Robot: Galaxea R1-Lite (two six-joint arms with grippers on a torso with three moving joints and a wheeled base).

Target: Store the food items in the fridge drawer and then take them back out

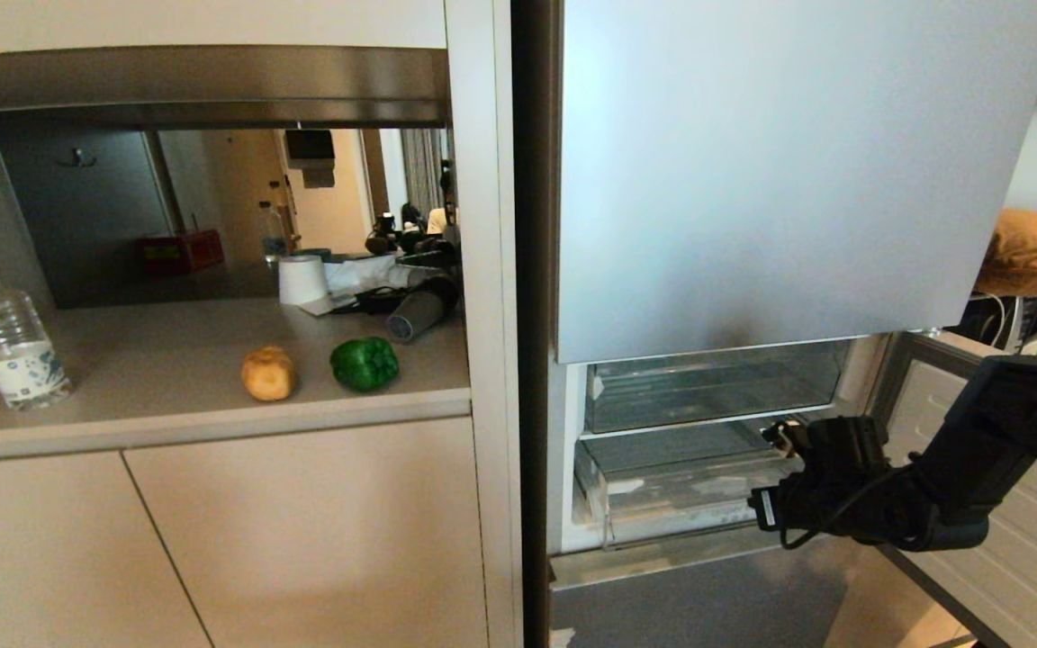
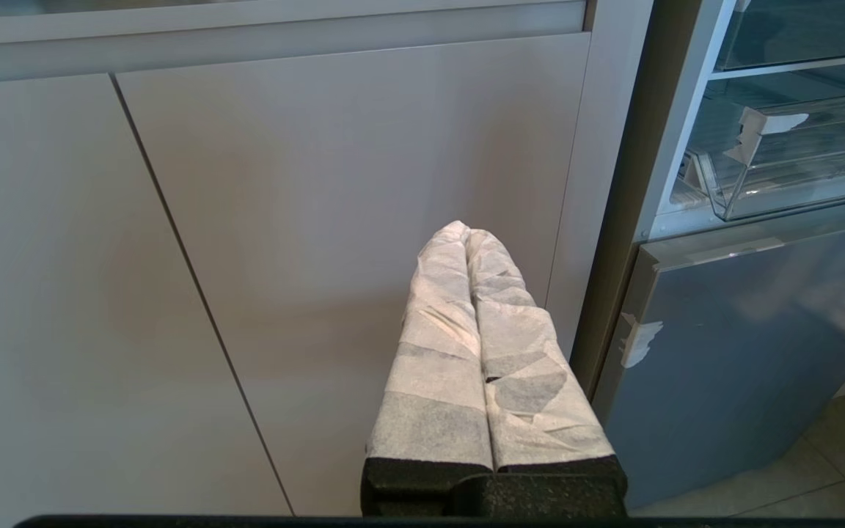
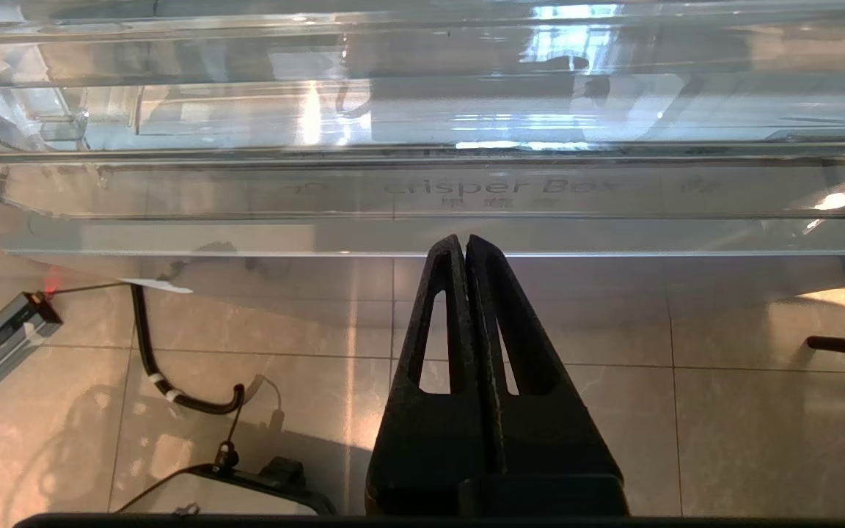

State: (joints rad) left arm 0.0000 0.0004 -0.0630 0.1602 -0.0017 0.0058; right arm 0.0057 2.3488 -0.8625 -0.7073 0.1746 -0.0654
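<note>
Clear plastic fridge drawer [image 1: 662,490] sits slightly pulled out, low in the open fridge; likely light, slick, brittle, best hooked under its front lip. Right gripper [image 3: 465,246], fingers pressed together, points at that lip. Potato [image 1: 268,373] and green pepper [image 1: 365,363] wait on the worktop [image 1: 167,378], left.

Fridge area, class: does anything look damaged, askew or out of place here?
Yes. A white sticker on the clear drawer looks torn and ragged, and another peeling white scrap clings to the lower fridge door's edge. The potato and green pepper sit tidily on the counter.
</note>
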